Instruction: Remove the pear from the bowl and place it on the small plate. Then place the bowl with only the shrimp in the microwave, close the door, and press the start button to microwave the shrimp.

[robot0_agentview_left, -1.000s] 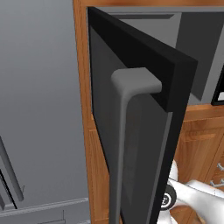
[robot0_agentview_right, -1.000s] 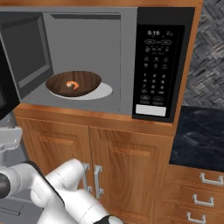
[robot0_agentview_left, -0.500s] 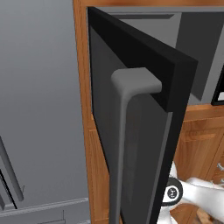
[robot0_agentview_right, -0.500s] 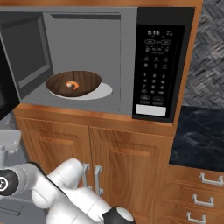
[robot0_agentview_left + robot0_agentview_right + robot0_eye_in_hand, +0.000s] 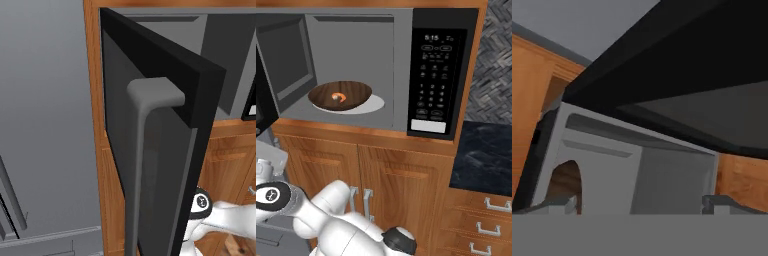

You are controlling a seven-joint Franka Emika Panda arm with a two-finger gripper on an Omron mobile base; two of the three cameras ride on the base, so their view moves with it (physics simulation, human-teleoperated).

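Observation:
The microwave (image 5: 381, 30) stands open. Inside it, the dark-brown bowl (image 5: 356, 95) holds just the orange shrimp (image 5: 339, 97). The black door (image 5: 165, 125), with its grey bar handle (image 5: 142, 165), swings far out toward the left base camera. My gripper (image 5: 643, 205) is low, under the door's bottom edge, and looks up into the grey cavity. Its fingertips (image 5: 562, 204) stand wide apart with nothing between them, so it is open. The wrist (image 5: 202, 204) shows behind the door's lower edge. The pear and the small plate are out of view.
A grey fridge (image 5: 45, 125) fills the left side beside the door. The black control strip (image 5: 435, 75) is on the microwave's right. Wooden cabinet doors (image 5: 401, 180) lie below, and a dark stone counter (image 5: 483, 160) with drawers lies to the right.
The arm's wrist has risen a little toward the underside of the door. The door, the bowl and the shrimp have not moved.

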